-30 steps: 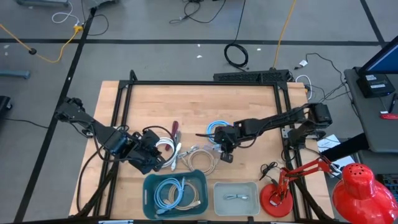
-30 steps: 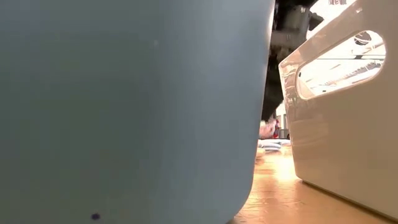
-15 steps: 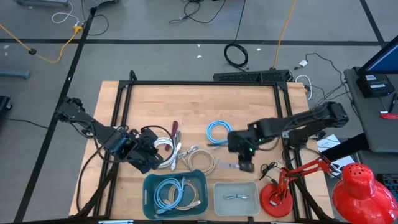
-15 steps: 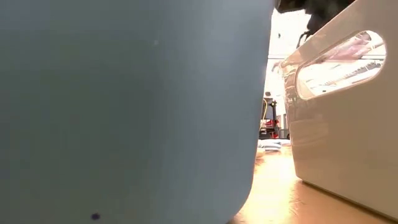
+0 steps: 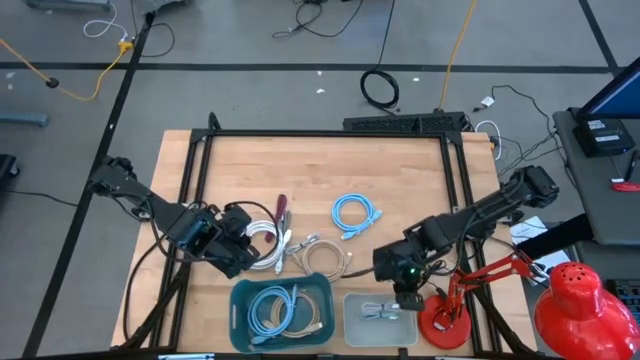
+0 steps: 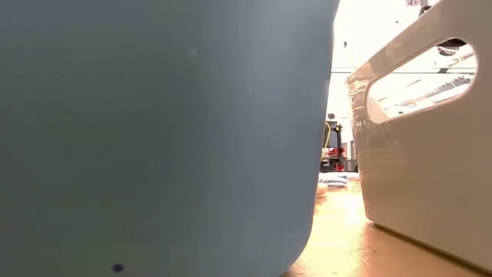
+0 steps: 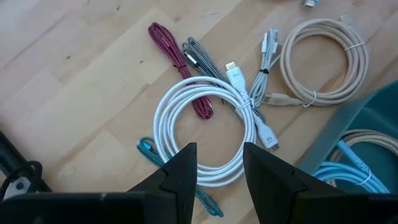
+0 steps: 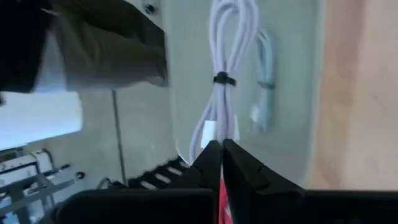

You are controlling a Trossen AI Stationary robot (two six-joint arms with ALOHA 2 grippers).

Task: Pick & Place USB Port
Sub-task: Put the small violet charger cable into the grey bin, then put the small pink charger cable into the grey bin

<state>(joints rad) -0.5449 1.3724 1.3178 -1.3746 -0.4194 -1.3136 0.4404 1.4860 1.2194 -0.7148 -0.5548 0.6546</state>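
My right gripper (image 8: 217, 149) is shut on a pale lavender cable bundle (image 8: 219, 56) tied with a black band. In the high view this gripper (image 5: 402, 296) hangs over the right part of the pale grey bin (image 5: 352, 332) at the table's near edge. A small light-blue cable (image 8: 264, 81) lies on the bin's floor. My left gripper (image 7: 219, 167) is open and hovers over a white cable coil (image 7: 186, 106); the high view shows it at the table's left (image 5: 243, 246). A light-blue coil (image 5: 354, 213) lies on the wood mid-table. My right gripper pinches the lavender bundle by one end (image 8: 214, 132), between its two shut fingertips. The fingers come from above, pointing down into the bin. The bundle stretches away below the fingertips over the bin's floor; whether its far end rests there cannot be told.
A teal bin (image 5: 240, 322) with coiled cables stands left of the grey bin and fills most of the low view (image 6: 154, 115). Red, striped, white and beige cables (image 7: 323, 59) lie by my left gripper. A red lamp base (image 5: 445, 320) stands right of the grey bin.
My right gripper has carried the lavender bundle from beside the light-blue coil mid-table toward the near edge and rightward, and now stands over the grey bin. The light-blue coil stayed on the wood. My left arm moved only slightly.
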